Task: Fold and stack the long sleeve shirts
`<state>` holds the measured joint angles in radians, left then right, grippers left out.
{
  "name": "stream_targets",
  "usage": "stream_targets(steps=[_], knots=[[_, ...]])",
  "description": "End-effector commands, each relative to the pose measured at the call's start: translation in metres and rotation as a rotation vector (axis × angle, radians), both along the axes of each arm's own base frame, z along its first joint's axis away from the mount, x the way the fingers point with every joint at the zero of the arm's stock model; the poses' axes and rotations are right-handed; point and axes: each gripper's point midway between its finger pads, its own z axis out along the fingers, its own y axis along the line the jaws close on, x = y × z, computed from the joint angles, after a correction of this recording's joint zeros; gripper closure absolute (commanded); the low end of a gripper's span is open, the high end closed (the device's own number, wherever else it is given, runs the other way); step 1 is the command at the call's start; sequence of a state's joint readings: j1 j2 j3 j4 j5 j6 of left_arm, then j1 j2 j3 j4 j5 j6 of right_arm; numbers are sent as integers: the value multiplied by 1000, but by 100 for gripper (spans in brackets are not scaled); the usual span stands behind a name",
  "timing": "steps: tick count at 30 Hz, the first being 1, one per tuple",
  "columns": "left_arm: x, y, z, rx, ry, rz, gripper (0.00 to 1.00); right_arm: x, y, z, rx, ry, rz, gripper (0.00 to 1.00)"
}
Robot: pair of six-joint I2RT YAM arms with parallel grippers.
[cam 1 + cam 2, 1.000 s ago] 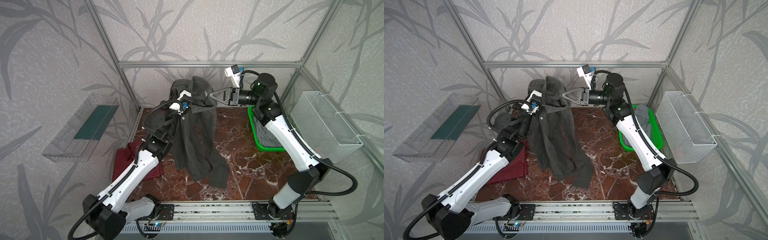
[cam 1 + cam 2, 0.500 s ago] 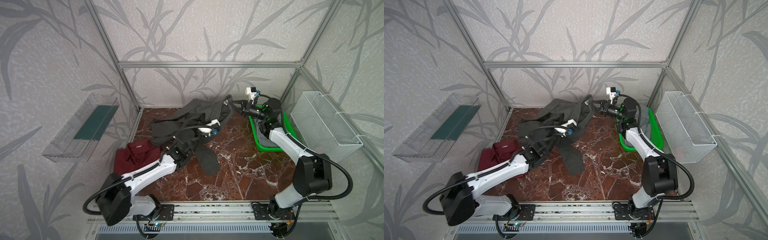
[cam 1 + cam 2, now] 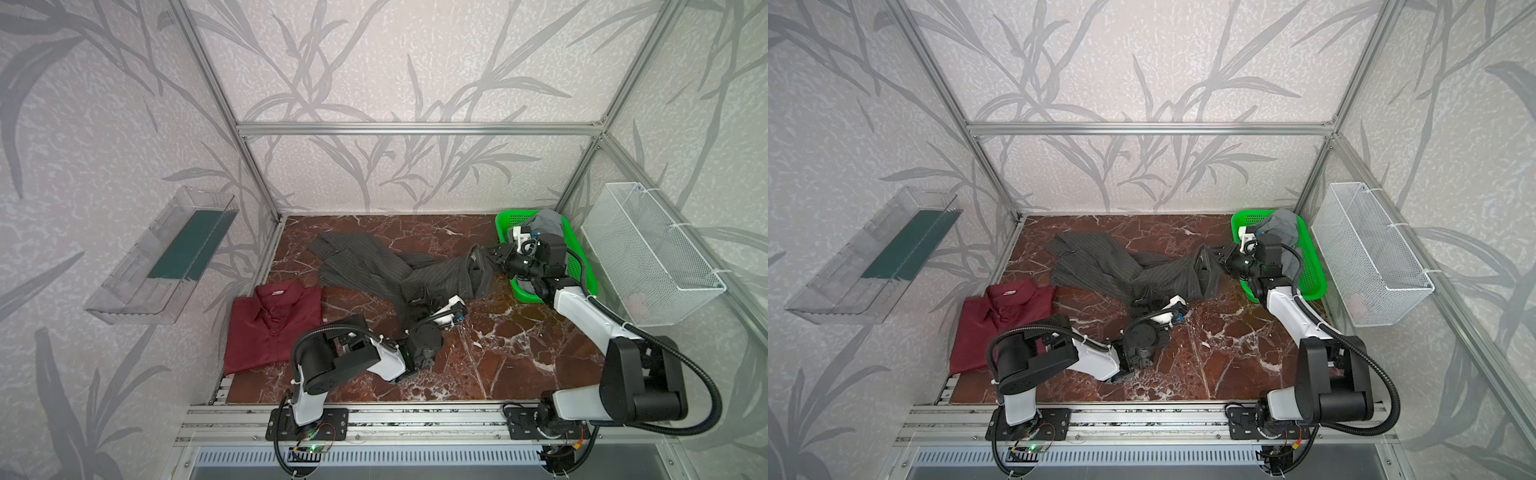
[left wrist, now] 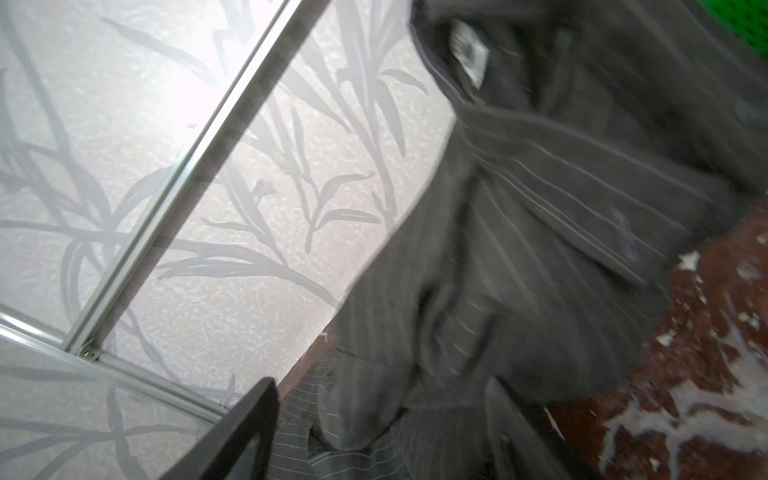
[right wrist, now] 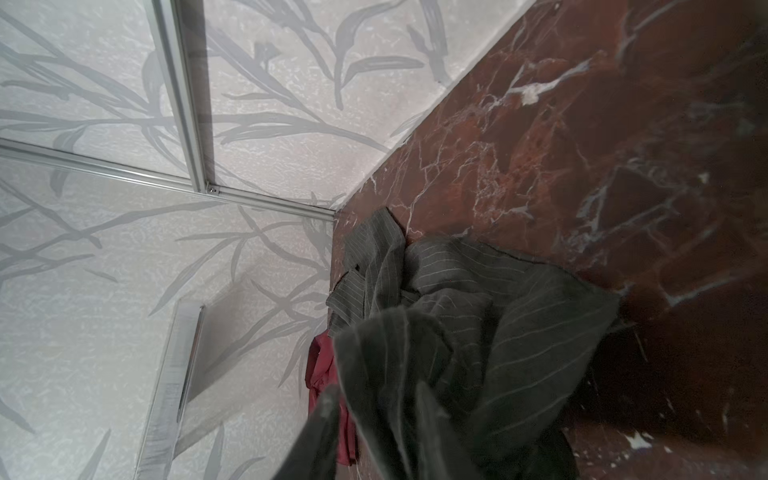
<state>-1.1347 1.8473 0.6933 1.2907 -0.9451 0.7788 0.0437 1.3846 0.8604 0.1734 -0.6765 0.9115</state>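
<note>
left gripper (image 4: 380, 386) spread wide, released; charcoal pinstriped shirt (image 3: 365, 266) just ahead; right gripper (image 5: 376, 388) part-spread in raised shirt end, hold unclear

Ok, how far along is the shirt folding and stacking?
Done: the maroon shirt lies folded at front left. In hand: the grey pinstriped shirt lies crumpled, one end raised at the right claw; the left claw stands open at its near edge. Left: fold it, then stack the two.

Robot lab cell, aluminium frame (image 3: 415, 129)
</note>
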Motion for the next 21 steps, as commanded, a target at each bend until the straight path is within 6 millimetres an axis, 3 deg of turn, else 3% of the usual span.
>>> stream_targets(steps=[1,7,9,11,13,16,19,21], knots=[[-11,30,68,-300,-86,43,5,-11,-13,-5,-123,15,-23,50],[-29,61,129,-414,41,-83,1,-27,-20,14,-183,8,-65,37],[-30,84,143,-503,143,-124,1,-33,-7,22,-211,-11,-32,36],[-28,121,159,-616,182,-92,1,-37,17,31,-247,-47,40,36],[-29,157,174,-666,165,-38,1,-43,59,37,-313,-103,177,35],[-28,195,173,-632,166,73,1,-53,130,36,-364,-170,395,35],[-30,231,159,-649,215,191,1,-65,197,21,-432,-192,621,35],[-31,255,148,-657,237,286,1,-70,232,-3,-531,-181,722,35]])
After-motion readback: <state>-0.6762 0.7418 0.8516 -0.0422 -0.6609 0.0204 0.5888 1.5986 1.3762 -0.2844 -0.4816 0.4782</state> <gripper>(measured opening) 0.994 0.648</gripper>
